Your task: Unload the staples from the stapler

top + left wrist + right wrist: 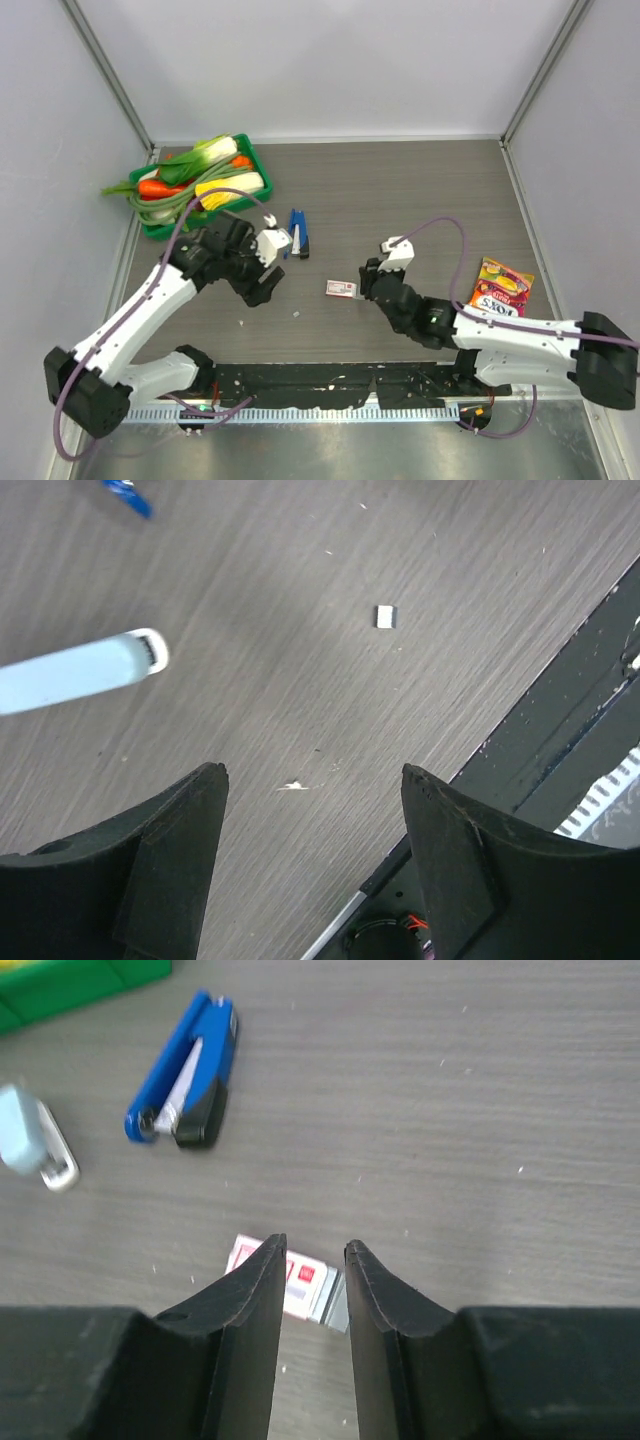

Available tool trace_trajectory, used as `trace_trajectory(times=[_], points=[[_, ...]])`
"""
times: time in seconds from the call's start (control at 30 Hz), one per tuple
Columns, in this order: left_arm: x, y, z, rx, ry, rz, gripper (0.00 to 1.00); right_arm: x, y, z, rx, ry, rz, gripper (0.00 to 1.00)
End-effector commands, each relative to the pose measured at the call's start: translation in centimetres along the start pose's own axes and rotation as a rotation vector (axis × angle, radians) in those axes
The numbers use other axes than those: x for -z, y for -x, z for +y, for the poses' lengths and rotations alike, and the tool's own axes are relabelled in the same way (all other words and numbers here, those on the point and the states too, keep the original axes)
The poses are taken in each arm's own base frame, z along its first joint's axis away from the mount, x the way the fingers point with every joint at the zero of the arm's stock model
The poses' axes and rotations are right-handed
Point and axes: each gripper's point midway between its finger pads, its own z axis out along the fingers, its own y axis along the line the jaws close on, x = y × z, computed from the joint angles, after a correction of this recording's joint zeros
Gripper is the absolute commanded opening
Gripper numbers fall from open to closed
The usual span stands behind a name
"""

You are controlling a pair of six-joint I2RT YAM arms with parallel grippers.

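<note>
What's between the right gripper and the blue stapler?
A small red-and-white box and bare table lie between the right gripper and the stapler, as the right wrist view shows.

Both arms reach inward, wrists angled down.
The left tool (312, 770) has its fingers spread wide; the right tool (313, 1243) has its fingers a narrow gap apart.
</note>
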Motion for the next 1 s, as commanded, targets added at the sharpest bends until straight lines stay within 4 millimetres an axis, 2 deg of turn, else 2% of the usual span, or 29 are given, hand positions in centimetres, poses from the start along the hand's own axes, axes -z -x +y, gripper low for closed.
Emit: trace_trajectory(times=[0.0,0.03,0.07,0.1,0.13,0.2,0.23,0.27,0.3,0.37,0.5,0.73,0.97], points=[[-3.6,-0.3,-0.6,-0.064,-0.026,0.086,0.73,-0.3,2.3,-1.3,-0.107,0.017,-0.012,0.37],[-4.0,-0.4,-0.7,-0.078,-0.030,0.101,0.73,-0.7,1.8,-2.1,-0.111,-0.003,0.026,0.38],[-4.6,-0.5,-1.0,-0.095,-0.043,0.121,0.73,-1.1,2.1,-2.2,-0.146,-0.005,0.038,0.38],[-5.5,-0.3,-1.0,-0.101,-0.049,0.132,0.73,-1.9,2.5,-3.3,-0.175,-0.033,0.044,0.38],[-6.0,-0.3,-1.0,-0.107,-0.054,0.138,0.73,-2.4,1.5,-2.9,-0.169,-0.007,0.095,0.38],[-6.8,0.3,-1.5,-0.120,-0.075,0.131,0.73,-3.7,2.0,-2.9,-0.161,-0.010,0.120,0.38],[-7.3,0.3,-1.7,-0.122,-0.089,0.142,0.74,-4.7,0.7,-2.6,-0.134,-0.009,0.174,0.38],[-7.6,0.5,-2.0,-0.130,-0.100,0.139,0.73,-5.5,1.5,-2.1,-0.132,-0.003,0.176,0.38],[-7.9,0.8,-2.1,-0.138,-0.104,0.126,0.73,-6.2,1.4,-1.9,-0.117,-0.002,0.191,0.37],[-8.0,1.0,-2.2,-0.159,-0.105,0.111,0.74,-8.0,1.0,-1.2,-0.105,0.008,0.239,0.33],[-8.1,0.9,-2.2,-0.183,-0.103,0.096,0.74,-10.1,-0.5,-0.5,-0.089,0.022,0.300,0.23],[-8.6,1.1,-3.7,-0.219,-0.125,0.076,0.76,-10.8,-4.2,-0.5,-0.096,0.016,0.398,0.14],[-10.3,-0.2,-4.6,-0.269,-0.114,0.114,0.77,-10.3,-6.6,-1.0,-0.117,0.012,0.447,0.10]])
